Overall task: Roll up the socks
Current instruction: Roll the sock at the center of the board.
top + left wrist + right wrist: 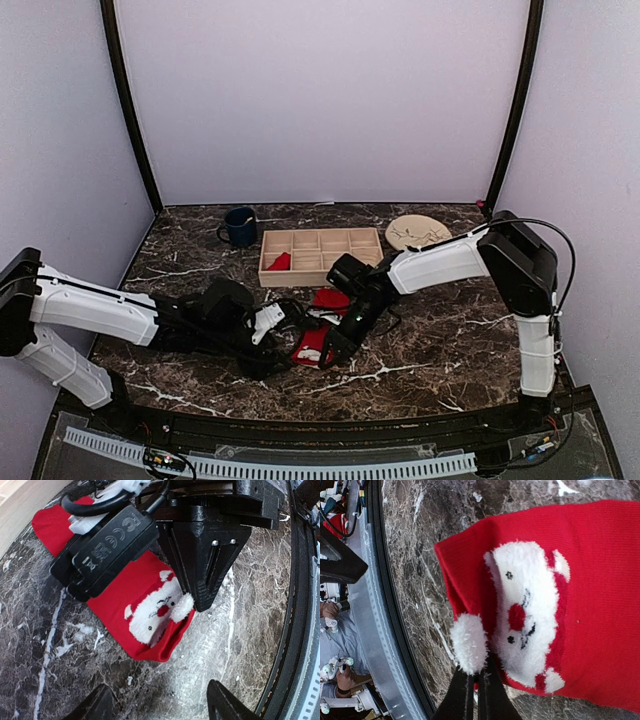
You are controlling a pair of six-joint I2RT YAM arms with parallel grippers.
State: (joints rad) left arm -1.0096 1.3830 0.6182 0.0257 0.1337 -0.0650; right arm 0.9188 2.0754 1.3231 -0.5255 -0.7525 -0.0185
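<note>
At 6 o'clock of the tray [320, 283], you find the sock [331, 299] lying flat, long axis from 1 to 7 o'clock in the top view, with the right gripper [478, 690] clenched on its 7 o'clock end and the left gripper [160, 704] released at its 9 o'clock.

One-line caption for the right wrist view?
Right tool pinches the Santa-print red sock by its edge on the marble table.
</note>
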